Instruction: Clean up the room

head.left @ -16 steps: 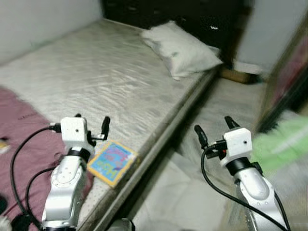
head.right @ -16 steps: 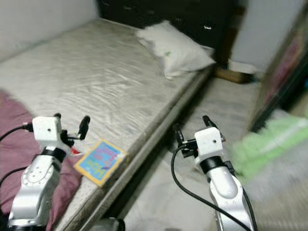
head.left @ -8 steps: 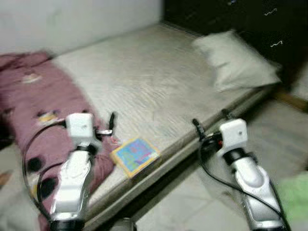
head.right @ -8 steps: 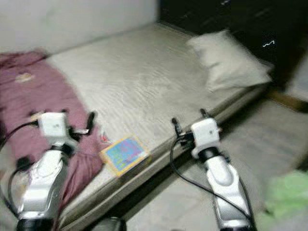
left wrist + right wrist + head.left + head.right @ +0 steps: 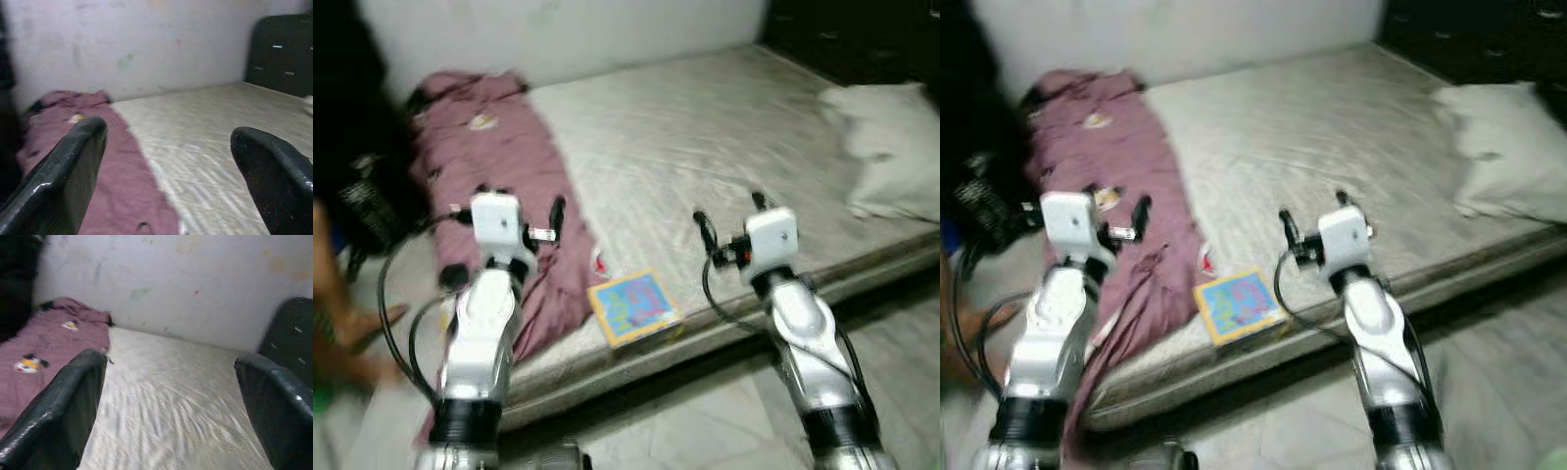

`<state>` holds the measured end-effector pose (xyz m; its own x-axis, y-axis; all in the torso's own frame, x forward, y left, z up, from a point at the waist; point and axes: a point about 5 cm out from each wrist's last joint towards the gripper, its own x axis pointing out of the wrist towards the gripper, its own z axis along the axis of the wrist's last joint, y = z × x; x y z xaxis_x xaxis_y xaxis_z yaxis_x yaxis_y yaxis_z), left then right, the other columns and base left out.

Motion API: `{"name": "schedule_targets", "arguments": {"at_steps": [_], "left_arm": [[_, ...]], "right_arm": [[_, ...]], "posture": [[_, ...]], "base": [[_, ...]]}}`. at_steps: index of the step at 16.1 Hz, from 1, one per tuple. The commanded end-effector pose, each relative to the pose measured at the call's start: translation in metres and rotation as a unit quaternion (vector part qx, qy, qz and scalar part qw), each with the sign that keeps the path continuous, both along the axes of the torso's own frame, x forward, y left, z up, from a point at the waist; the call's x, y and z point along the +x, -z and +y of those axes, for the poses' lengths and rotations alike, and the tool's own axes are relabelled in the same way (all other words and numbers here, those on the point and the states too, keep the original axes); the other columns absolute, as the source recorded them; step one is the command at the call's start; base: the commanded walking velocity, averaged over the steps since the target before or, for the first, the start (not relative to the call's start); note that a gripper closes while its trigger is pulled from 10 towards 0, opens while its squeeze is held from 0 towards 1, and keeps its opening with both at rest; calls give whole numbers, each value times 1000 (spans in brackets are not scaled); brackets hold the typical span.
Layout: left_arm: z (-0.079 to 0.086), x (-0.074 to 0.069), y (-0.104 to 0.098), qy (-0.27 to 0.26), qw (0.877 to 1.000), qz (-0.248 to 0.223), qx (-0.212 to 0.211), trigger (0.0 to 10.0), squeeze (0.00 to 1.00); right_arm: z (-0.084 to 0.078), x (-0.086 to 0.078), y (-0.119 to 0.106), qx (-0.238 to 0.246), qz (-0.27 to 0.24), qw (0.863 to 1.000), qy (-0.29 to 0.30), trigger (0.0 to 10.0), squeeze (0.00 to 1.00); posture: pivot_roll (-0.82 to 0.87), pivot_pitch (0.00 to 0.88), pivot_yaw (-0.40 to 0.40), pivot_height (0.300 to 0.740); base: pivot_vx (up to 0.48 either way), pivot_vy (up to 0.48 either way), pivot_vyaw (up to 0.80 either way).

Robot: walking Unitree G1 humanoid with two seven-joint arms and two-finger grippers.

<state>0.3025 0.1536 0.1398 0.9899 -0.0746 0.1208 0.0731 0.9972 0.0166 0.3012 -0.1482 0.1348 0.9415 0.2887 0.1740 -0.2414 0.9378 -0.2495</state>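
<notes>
Item one, the mattress (image 5: 724,147): we face its long edge, a bare pale surface with a rippled sheen, set against a marked white wall (image 5: 146,44). Item two, the maroon blanket (image 5: 499,186): it lies rumpled along the mattress's left part, printed with small cartoon patches, its lower end spilling over the near edge toward the floor; we judge it the bulkiest thing left to tidy. Item three, the pillow (image 5: 886,147): pale and creased, at the far right end near a dark headboard (image 5: 862,39), which looks like its proper place. Item four, the picture book (image 5: 634,306): a flat, square, brightly coloured cover, blue with a yellow border, lying at the mattress's near edge just beside the blanket's hem and between our two arms; we take it for the likeliest first pick. Item five, our left gripper (image 5: 514,209): raised above the blanket, fingers spread wide, holding nothing. Item six, our right gripper (image 5: 732,217): raised over the bare mattress beyond the book, fingers likewise wide apart and empty. We judge both are held level and ready because nothing is yet chosen. The head views are blurred. At the far left a person's bare foot (image 5: 372,328) stands on the floor.
</notes>
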Motion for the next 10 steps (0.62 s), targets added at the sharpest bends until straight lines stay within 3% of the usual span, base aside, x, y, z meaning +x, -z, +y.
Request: {"name": "schedule_targets", "arguments": {"at_steps": [1,4,7,10], "left_arm": [[1,2,-1,-10,1000,-7,10,10000,0],[-2,-1,8,-21,1000,4,-2,10000,0],[2,-1,12,-26,1000,12,-11,10000,0],[-3,0,13,-13,1000,13,-10,10000,0]], "right_arm": [[11,5,-6,5,-17,1000,-14,10000,0],[19,9,-8,5,-22,999,-32,10000,0],[14,11,-7,1,-24,1000,-18,10000,0],[9,9,-4,5,-24,1000,-1,10000,0]], "posture": [[6,0,1,740],[8,0,-11,740],[-3,0,-19,740],[-14,0,-15,740]], "base": [[0,0,800],[0,0,800],[0,0,800],[0,0,635]]}}
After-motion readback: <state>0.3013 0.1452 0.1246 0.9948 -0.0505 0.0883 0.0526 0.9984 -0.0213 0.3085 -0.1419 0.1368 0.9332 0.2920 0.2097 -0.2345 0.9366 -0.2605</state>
